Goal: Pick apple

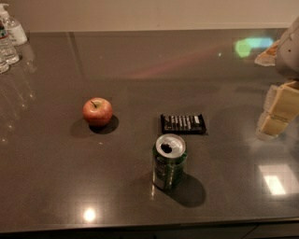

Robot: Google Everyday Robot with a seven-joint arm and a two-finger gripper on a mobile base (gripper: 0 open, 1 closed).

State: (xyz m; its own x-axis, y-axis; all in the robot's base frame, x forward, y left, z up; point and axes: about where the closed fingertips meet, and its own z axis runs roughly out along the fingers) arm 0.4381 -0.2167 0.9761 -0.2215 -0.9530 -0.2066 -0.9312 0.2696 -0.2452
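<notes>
Dark glossy counter (56, 186) fills almost the whole view, with a pale wall (154, 14) along its far edge. Bright light spots reflect off the counter near-left and near-right, and there is a green-blue glare far right. My gripper (276, 112) sits at the right edge at about mid-depth, above the counter and cut off by the frame. What shows is pale yellow blocks with a grey piece of arm above them. It touches nothing and is well apart from every object on the counter. It is fully open. Clear plastic bottles (9, 35) stand in the far-left corner, partly out of frame; one has a white top and label. The green can (168, 162) stands upright just right of centre on the near side. Its silver lid faces the camera with a dark opening in it, and its shadow falls to the near right. A black packet (183, 123) with pale print lies flat just beyond the can and slightly right of it, close to the can but not touching. The apple (97, 112) sits on the counter left of centre, about level in depth with the packet. It is red with yellowish patches, stem up, shadow on its right side. It touches nothing and is well apart from both can and packet. It is also the object furthest from my gripper apart from the bottles, with the packet lying roughly between the two.
</notes>
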